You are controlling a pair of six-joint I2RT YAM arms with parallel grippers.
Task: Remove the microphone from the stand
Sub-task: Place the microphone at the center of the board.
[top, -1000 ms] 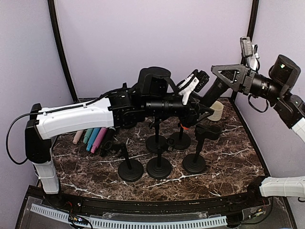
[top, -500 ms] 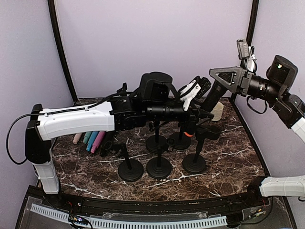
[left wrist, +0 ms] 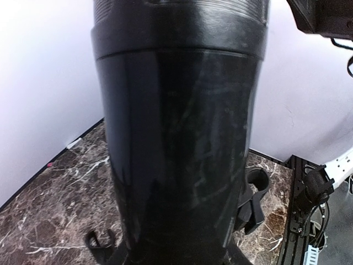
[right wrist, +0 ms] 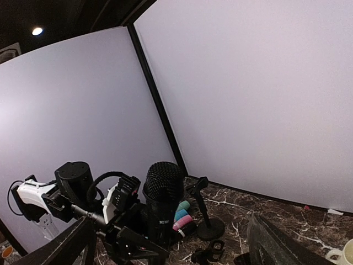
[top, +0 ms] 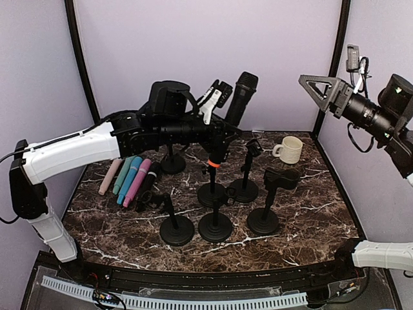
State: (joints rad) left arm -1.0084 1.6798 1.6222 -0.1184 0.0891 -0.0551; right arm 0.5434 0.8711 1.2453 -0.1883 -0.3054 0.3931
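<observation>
Plainly, the left fingers (top: 220, 133) are clamped on the black mic (top: 240, 97) low on its body, holding it in the air over the back middle of the counter (top: 322, 200). The mic leans, with its mesh head up and toward the right edge and its orange-banded tail pointing down at the stands (top: 215, 226) grouped at the counter's centre. From above, that tail lines up with one stand's post, and I cannot tell whether the two touch. In the left wrist view the mic's scuffed barrel (left wrist: 176, 138) fills the middle of the picture.

The right fingers (top: 317, 81) are spread wide and grasp nothing, raised high beyond the right edge and well apart from the mic. In the right wrist view one finger (right wrist: 71, 245) sits at each lower corner, with the mic's head (right wrist: 164, 182) far off between them.

A cream mug (top: 288, 149) stands at the back right corner. Coloured mics (top: 129, 179) (pink, teal and blue) lie side by side near the left edge.
</observation>
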